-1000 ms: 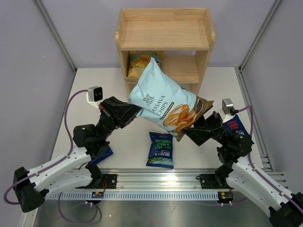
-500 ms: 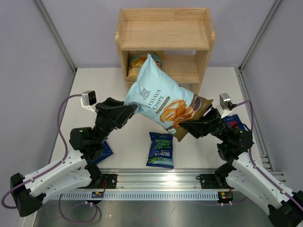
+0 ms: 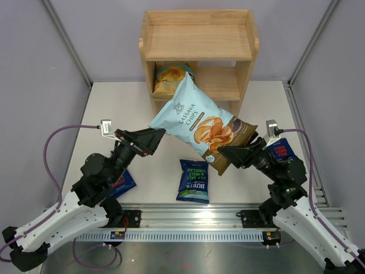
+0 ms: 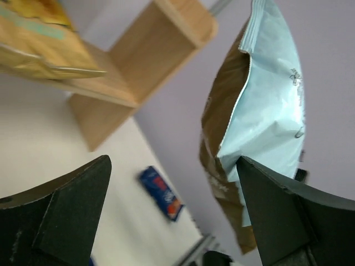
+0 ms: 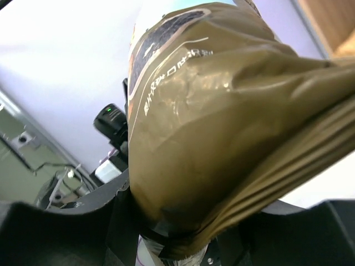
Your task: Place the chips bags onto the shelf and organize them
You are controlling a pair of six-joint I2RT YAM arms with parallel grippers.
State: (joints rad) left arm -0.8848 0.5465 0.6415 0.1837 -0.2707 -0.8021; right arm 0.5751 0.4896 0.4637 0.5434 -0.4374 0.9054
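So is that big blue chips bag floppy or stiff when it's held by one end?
Probably puffy, not floppy: the blue bag holds its shape sticking out from the right end effector, which pinches only its brown bottom end. Likely light, since one pinch carries it. Its glossy, crinkled skin may be slippery, so it could slide out.

Glossy, crinkled film on the Cassava Chips bag (image 3: pixel 197 123), creased into tight folds at its brown end. Pale, smooth wood with faint grain on the shelf (image 3: pixel 197 40). Matt off-white table (image 3: pixel 137 103). Matt black plastic on left hand (image 3: pixel 158 141) and right hand (image 3: pixel 221 152). Shiny dark-blue film on the Burts bag (image 3: pixel 194 181). Ribbed silver metal rail (image 3: pixel 188 216).
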